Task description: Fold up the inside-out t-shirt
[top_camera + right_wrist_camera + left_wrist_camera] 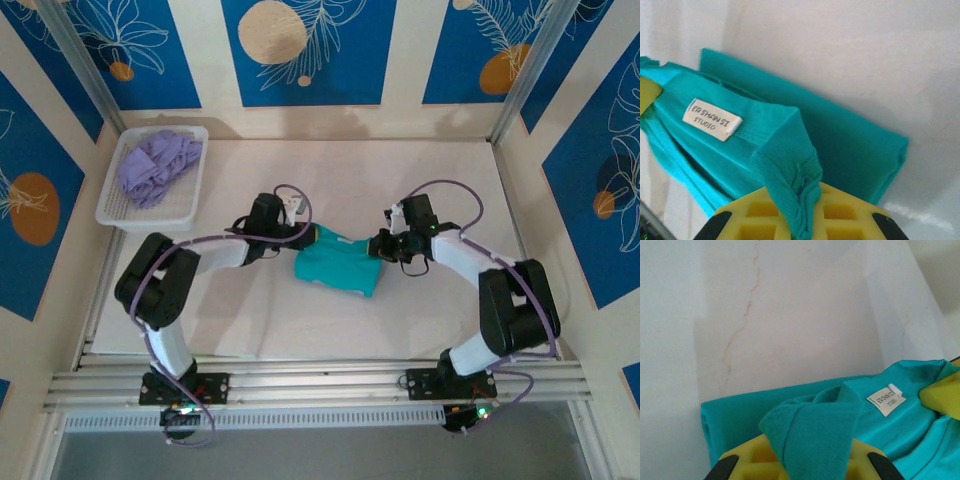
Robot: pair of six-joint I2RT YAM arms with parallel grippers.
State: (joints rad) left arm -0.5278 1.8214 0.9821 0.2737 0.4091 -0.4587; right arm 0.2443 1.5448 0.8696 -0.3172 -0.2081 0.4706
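Top view: we see teal t-shirt (338,265) as folded bundle mid-table, between left gripper (312,236) and right gripper (378,243), each meeting its far edge at one corner. Purple garment (155,165) sits in white basket (115,215), far left, well apart.

Left wrist: we see left gripper (807,464) clamped on fold of teal cloth; rest of t-shirt (740,410) spreads just ahead, white label (886,399) to right.

Right wrist: we see right gripper (800,215) pinched tight on bunched cloth edge; t-shirt (850,145) lies ahead on table, label (712,120) up-left.
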